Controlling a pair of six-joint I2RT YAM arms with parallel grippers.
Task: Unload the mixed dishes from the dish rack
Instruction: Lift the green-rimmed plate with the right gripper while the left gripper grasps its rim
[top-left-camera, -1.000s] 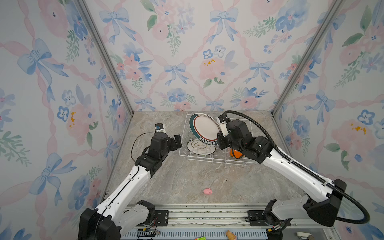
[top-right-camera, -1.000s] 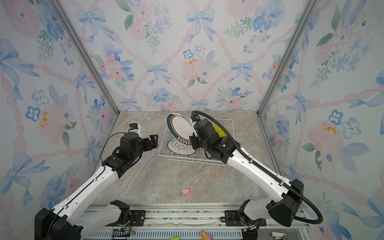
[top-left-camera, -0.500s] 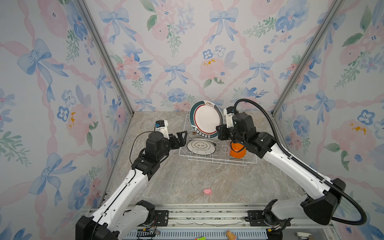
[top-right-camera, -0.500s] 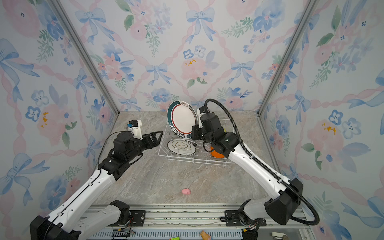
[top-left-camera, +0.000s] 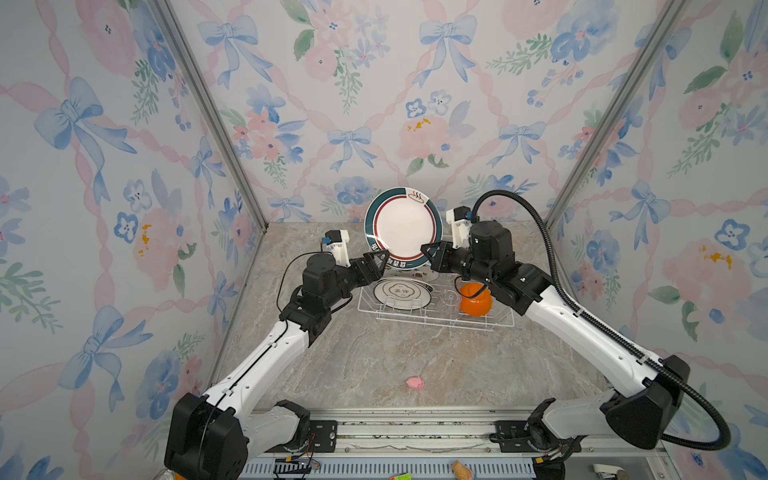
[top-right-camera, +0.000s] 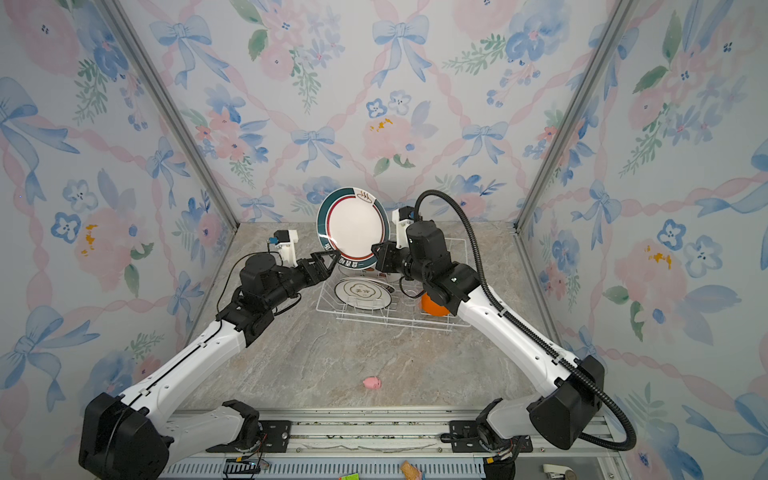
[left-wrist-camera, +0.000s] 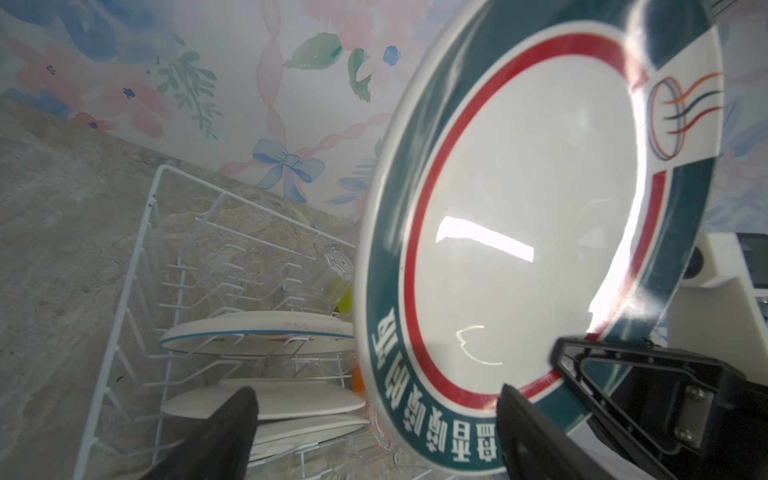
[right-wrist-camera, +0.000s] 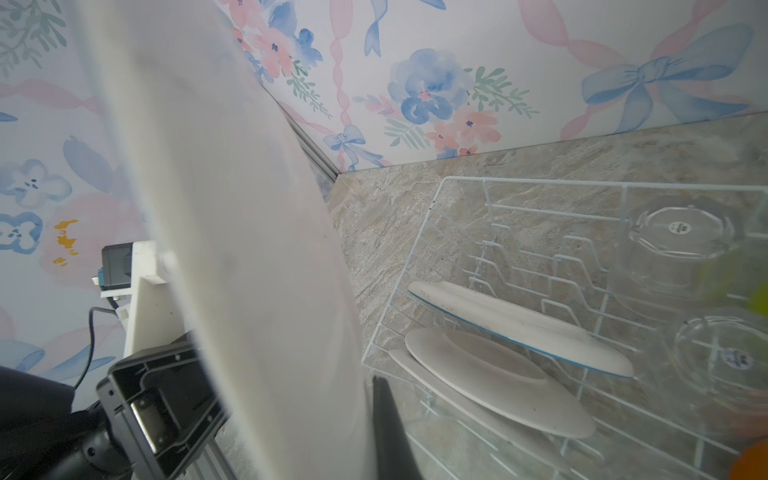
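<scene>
My right gripper (top-left-camera: 432, 251) (top-right-camera: 378, 253) is shut on the lower right rim of a white plate (top-left-camera: 402, 226) (top-right-camera: 353, 226) with a teal border and a red ring. It holds the plate upright above the dish rack (top-left-camera: 436, 320) (top-right-camera: 395, 322). My left gripper (top-left-camera: 376, 259) (top-right-camera: 326, 259) (left-wrist-camera: 376, 432) is open, its jaws straddling the plate's (left-wrist-camera: 519, 232) lower left rim. In the right wrist view the plate's pale back (right-wrist-camera: 249, 249) fills the left side. The rack holds more plates (top-left-camera: 401, 293) (left-wrist-camera: 257, 336) (right-wrist-camera: 515, 328), an orange bowl (top-left-camera: 476, 301) (top-right-camera: 432, 309), clear glasses (right-wrist-camera: 673, 245) and a partly hidden lime-green bowl (left-wrist-camera: 345, 299).
A small pink toy (top-left-camera: 414, 382) (top-right-camera: 372, 382) lies on the marble tabletop near the front. Flowered walls close in on the left, right and back, and the rack stands close to the back wall. A metal rail runs along the front edge.
The right gripper has lifted the teal-rimmed plate up out of the rack. The left gripper has come in from the left to the plate's lower rim.
</scene>
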